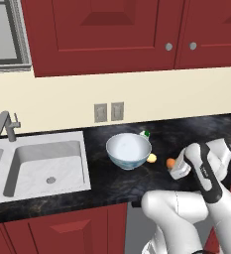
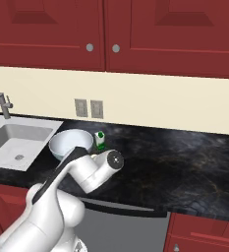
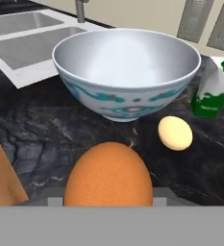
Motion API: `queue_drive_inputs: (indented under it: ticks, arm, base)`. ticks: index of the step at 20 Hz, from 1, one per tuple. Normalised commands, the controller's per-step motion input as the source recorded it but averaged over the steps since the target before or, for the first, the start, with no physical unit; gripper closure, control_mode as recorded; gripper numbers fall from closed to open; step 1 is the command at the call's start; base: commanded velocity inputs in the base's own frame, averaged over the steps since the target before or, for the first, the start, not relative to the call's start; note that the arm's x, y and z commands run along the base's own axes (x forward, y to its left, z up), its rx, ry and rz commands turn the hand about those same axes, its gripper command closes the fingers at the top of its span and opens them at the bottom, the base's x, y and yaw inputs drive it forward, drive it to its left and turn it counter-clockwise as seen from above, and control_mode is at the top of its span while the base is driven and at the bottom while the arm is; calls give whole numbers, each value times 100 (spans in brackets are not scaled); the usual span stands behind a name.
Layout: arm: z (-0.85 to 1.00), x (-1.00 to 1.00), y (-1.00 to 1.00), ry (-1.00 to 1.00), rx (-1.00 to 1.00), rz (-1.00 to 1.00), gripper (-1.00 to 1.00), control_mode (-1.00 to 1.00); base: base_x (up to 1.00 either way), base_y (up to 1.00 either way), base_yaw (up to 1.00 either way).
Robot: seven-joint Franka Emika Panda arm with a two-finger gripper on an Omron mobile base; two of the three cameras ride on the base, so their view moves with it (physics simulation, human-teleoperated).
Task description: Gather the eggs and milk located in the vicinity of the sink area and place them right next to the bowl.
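Note:
My gripper (image 1: 175,166) hangs low over the black counter, right of the bowl (image 1: 129,150), shut on the orange egg (image 1: 170,162). In the hand view that egg (image 3: 107,175) looms large at the bottom, between my finger tips. The pale yellow egg (image 3: 175,133) lies on the counter just past it, close to the bowl's foot (image 1: 151,158). The milk (image 3: 212,89), white with a green top, stands upright behind the bowl's right side (image 2: 100,140). The deep white bowl (image 3: 128,98) has a blue pattern outside. The sink area (image 1: 47,163) lies left of the bowl.
A grey faucet (image 1: 5,126) stands behind the sink. Two wall outlets (image 1: 108,112) sit above the bowl, under red cabinets. A wooden surface (image 3: 0,178) shows at the hand view's left edge. The black counter (image 2: 185,162) stretches on to the right.

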Motion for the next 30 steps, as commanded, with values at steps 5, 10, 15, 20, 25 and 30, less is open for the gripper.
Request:
queue_drive_inputs:
  ticks: [5,10,15,20,25,30]
  arm:
    - [-28,2,39,-4,0,-4,100,-100]
    - [-17,2,50,-4,0,-16,100,-100]
    - [-26,1,50,-2,0,-21,100,-100]
    - [-46,-6,39,0,0,-22,100,-100]
    - [-43,-38,31,-2,0,-19,100,-100]
    - [-53,-41,53,-3,0,-12,100,-100]
  base:
    - [0,0,0]
    - [0,0,0]
    - [0,0,0]
    - [0,0,0]
    - [0,0,0]
    - [0,0,0]
